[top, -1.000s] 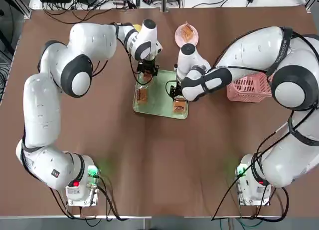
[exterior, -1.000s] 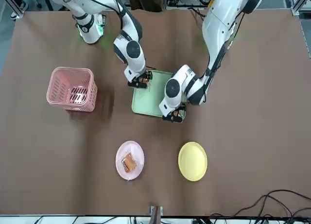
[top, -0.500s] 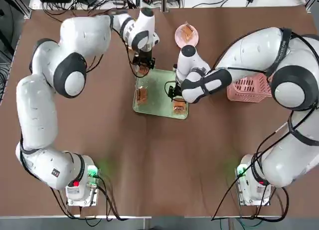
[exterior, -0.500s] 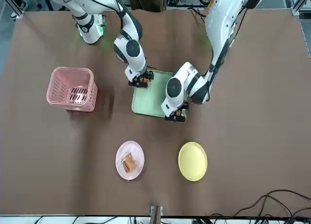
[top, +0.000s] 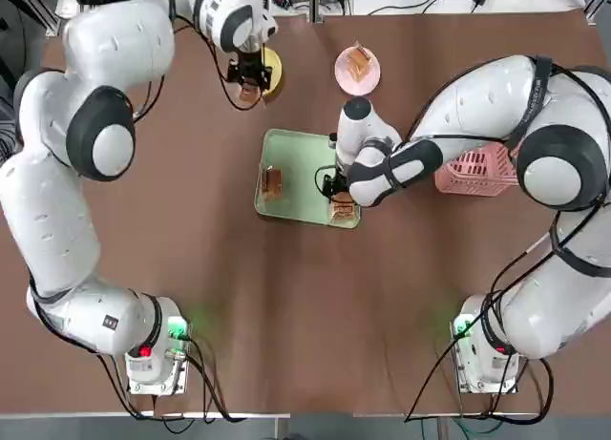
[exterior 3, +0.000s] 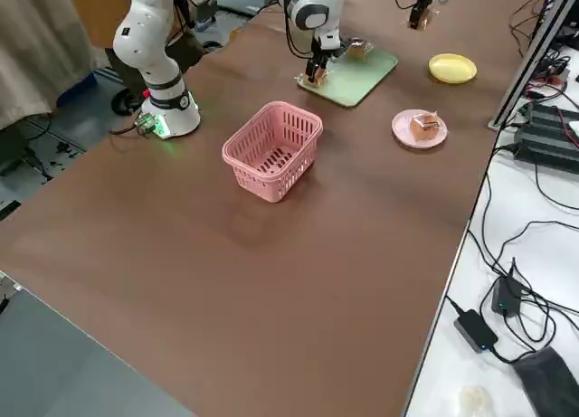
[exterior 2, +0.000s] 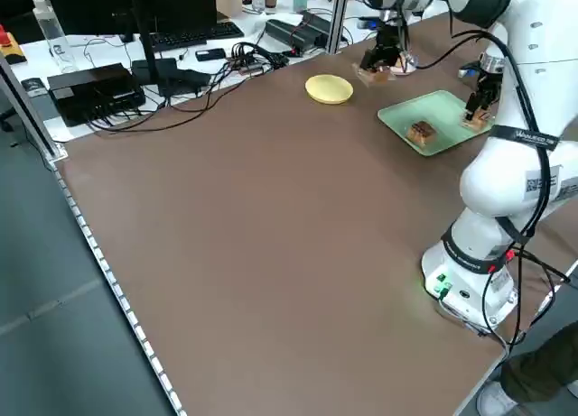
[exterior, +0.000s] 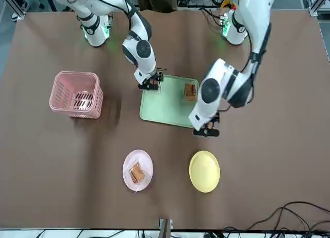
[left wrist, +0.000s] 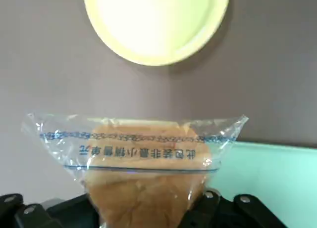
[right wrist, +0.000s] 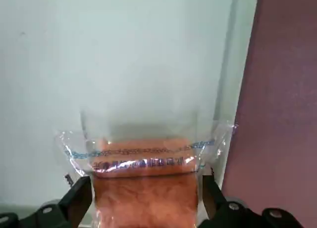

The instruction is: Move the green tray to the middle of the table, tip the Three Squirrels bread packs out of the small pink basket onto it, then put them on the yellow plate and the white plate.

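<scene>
The green tray (top: 307, 163) lies mid-table. One bread pack (top: 273, 180) rests on its left part. A second pack (right wrist: 146, 188) sits at the tray's near right corner, and my right gripper (top: 338, 198) is open low over it with a finger on each side. My left gripper (top: 250, 83) is shut on a third pack (left wrist: 143, 188), held above the table beside the yellow plate (top: 272, 73), which shows bare in the left wrist view (left wrist: 156, 20). The white plate (top: 357, 68) holds a fourth pack (exterior: 136, 172). The small pink basket (top: 477, 168) stands at the right.
Cables and equipment line the far table edge beyond the plates (exterior 2: 181, 69). Bare brown table (top: 315, 306) stretches between the tray and the arm bases. The right arm's forearm reaches across between the basket and the tray.
My left gripper lifted a bread pack off the tray's far left edge and carried it away from the robot and leftward, up to the yellow plate. The right gripper stayed over its pack.
</scene>
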{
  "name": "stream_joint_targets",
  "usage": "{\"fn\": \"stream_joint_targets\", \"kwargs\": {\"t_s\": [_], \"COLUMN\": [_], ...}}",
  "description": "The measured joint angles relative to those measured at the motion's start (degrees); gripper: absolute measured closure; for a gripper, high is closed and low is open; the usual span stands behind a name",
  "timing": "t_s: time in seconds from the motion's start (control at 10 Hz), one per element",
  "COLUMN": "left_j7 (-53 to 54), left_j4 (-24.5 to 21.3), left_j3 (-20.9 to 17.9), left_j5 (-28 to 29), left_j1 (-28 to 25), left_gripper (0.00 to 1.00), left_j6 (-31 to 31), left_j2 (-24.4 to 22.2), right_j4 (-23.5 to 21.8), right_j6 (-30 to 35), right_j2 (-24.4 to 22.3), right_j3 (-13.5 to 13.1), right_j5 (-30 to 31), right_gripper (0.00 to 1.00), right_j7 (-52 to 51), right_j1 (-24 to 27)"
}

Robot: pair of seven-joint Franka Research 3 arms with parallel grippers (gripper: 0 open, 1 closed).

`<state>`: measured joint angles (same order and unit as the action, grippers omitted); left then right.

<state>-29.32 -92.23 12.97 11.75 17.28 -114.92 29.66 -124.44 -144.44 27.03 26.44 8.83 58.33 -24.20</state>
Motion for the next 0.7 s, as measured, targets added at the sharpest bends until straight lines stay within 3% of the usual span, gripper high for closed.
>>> {"fn": "stream_joint_targets", "kwargs": {"t_s": [0.4, 0.5, 0.7], "left_j7": [7.5, 7.6, 7.6], "left_j4": [6.0, 7.3, 9.7], "left_j3": [-1.0, -1.6, -2.1], "left_j5": [2.8, 3.6, 3.7], "left_j1": [-4.0, -4.0, -3.9], "left_gripper": [0.41, 0.41, 0.41], "left_j6": [-1.4, -4.5, -13.1], "left_j2": [6.2, 8.4, 12.4], "right_j4": [0.3, 0.7, 2.2], "right_j6": [-0.6, -0.6, -0.3], "right_j2": [0.5, 0.4, 0.3], "right_j3": [0.1, 0.1, 0.0], "right_j5": [3.3, 4.0, 4.6], "right_gripper": [0.13, 0.29, 0.35], "right_j7": [0.1, 0.1, 0.1], "right_j1": [0.0, 0.0, 0.1]}}
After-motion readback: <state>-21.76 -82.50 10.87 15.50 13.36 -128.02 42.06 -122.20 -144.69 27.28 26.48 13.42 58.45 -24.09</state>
